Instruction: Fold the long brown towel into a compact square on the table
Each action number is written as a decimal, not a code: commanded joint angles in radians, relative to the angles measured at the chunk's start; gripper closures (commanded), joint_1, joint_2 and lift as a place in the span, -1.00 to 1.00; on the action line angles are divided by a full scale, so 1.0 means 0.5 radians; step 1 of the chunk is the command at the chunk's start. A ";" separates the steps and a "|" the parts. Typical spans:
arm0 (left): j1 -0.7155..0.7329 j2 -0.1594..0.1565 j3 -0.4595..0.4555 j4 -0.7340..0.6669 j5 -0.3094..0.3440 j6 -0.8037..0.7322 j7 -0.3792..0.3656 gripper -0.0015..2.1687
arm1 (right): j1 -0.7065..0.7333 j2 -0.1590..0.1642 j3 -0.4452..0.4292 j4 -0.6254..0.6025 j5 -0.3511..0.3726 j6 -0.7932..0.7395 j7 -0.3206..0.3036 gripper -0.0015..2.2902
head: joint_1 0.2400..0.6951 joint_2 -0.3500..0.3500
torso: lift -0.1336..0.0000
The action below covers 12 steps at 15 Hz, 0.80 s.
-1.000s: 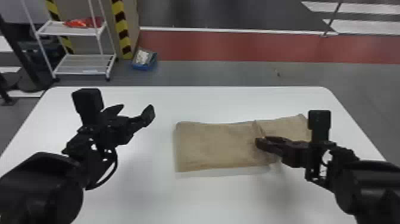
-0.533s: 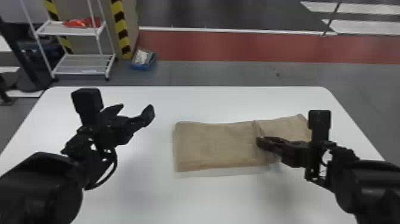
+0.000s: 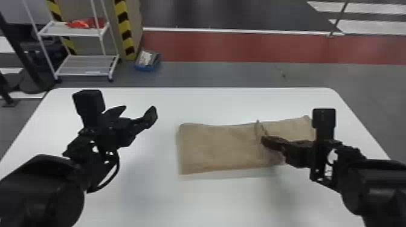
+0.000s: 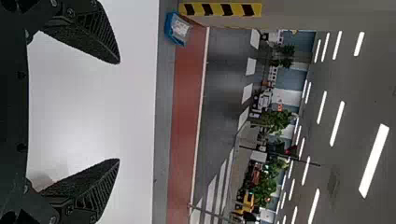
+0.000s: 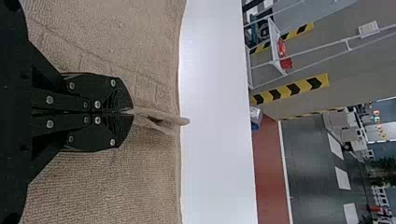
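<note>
the towel [image 3: 217, 148] lies flat on the table [image 3: 211, 202], in a wide strip that is longer than a compact square should be. the right gripper [image 5: 130, 112] has its fingers together, clamped on a small raised fold [image 5: 176, 120] of the towel, nearer to its right end. the left gripper [image 4: 117, 112] is over the table, well apart from the towel's left end, with its fingers wide apart and nothing between them.

i judge the work is only partly done: the strip may already have some layers, but i cannot count them. what is left, i think, is to bring one end over the other, then to make the edges even.
</note>
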 commanded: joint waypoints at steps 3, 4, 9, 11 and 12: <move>0.000 0.000 0.008 0.000 0.004 0.006 0.000 -0.85 | -0.001 0.000 0.018 -0.189 -0.027 0.004 -0.001 0.08 | 1.00 -0.10 | -0.91; 0.000 0.000 0.008 -0.003 0.004 0.006 0.003 -0.85 | -0.004 -0.006 -0.009 -0.265 -0.045 0.022 -0.001 0.08 | 1.00 -0.09 | -0.91; 0.009 0.012 0.036 -0.021 0.004 0.012 0.009 -0.85 | -0.013 -0.144 -0.273 -0.186 -0.214 0.022 -0.029 0.08 | 1.00 -0.18 | -0.91; 0.006 0.012 0.032 -0.021 0.004 0.012 0.009 -0.85 | -0.013 -0.147 -0.252 -0.038 -0.153 -0.051 -0.029 0.08 | 1.00 -0.26 | -0.91; 0.003 0.012 0.023 -0.021 0.001 0.012 0.009 -0.85 | -0.013 -0.138 -0.227 0.017 -0.119 -0.107 -0.029 0.08 | 1.00 -0.29 | -0.91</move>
